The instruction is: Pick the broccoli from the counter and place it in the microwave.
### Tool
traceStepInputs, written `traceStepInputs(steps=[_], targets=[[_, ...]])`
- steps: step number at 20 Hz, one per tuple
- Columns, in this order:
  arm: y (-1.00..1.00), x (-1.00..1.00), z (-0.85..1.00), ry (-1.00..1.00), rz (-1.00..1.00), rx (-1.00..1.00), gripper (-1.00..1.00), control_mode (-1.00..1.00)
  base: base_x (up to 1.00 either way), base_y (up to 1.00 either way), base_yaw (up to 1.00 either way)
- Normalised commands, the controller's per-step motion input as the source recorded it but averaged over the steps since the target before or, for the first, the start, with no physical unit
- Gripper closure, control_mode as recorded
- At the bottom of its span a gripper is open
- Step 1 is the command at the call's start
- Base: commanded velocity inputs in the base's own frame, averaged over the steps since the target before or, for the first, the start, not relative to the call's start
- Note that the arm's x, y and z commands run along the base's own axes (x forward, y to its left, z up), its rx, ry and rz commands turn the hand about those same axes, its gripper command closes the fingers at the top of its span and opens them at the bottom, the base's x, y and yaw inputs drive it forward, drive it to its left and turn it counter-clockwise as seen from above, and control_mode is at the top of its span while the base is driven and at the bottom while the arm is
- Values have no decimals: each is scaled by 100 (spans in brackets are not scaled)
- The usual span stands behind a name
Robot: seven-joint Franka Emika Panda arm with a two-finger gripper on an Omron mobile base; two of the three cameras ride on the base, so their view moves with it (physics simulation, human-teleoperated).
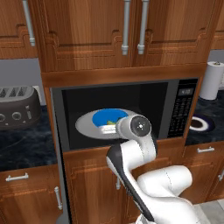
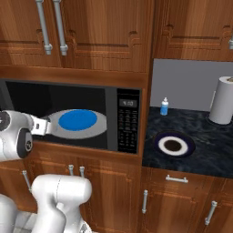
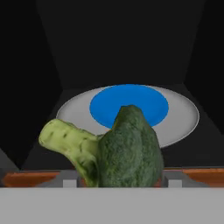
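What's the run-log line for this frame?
phase: placing | gripper: shut on broccoli | position: at microwave mouth, before blue disc | released: no

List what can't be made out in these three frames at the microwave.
- Hand's fingertips: hand view, the broccoli partly covers them, so contact is unconfirmed.
- Broccoli in the left base view: only partly visible beside the gripper, in front of the turntable.
- Display digits on the microwave: right base view, too small to read.
- Paper towel roll: right base view, cut off by the right edge.

broccoli (image 3: 127, 151) before turntable (image 3: 183, 118), inside microwave (image 1: 153, 94)
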Motion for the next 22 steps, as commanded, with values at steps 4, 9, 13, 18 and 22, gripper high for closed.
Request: traceStepInputs(steps=[4, 9, 13, 18, 22], targets=[[0, 39, -2, -2, -18, 9, 100, -100, 0, 0, 0], [0, 64, -27, 0, -11, 2, 100, -100, 0, 0, 0], [0, 80, -6, 0, -7, 0, 100, -100, 0, 0, 0], [0, 52, 0, 1, -5, 0, 100, -100, 0, 0, 0], [0, 37, -14, 5, -5, 0, 100, -100, 0, 0, 0]])
